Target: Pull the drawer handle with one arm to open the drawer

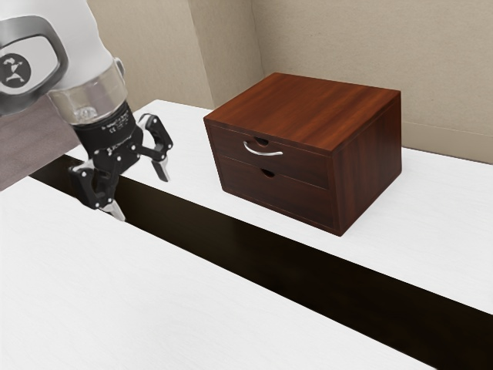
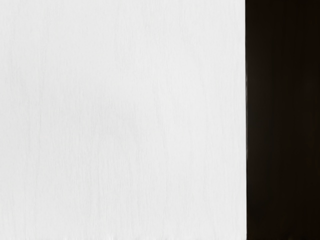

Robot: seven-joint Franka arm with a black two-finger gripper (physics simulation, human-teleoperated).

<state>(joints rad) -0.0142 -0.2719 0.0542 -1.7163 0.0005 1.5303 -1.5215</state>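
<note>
The claw (image 1: 141, 194) hangs from the arm (image 1: 88, 100) with its two black fingers spread apart and nothing between them. It points down at the bench (image 1: 115, 293), over the edge where the white top meets a dark strip (image 1: 308, 270) running across it. The wrist view looks straight down on the same spot, with the white bench surface (image 2: 120, 120) next to the dark strip (image 2: 282, 120).

The small wooden cabinet (image 1: 323, 108) stands on the far white part of the bench, beyond the strip and toward the exterior view's right of the claw. Its front faces the strip. The upper drawer (image 1: 296, 158) sits flush with that front, so it looks shut. The drawer handle (image 1: 262, 149) on it is a thin silver bow below a small notch. The lower drawer (image 1: 285, 189) shows a notch, but I cannot make out a handle on it.

The handle lies well apart from the claw, to the exterior view's right and a little above the fingertips. Its long axis runs level along the drawer front. To grip it, I judge the claw must travel that way and turn from pointing down to facing the front. The fingers would then close above and below the bar. The pull has not yet begun.
</note>
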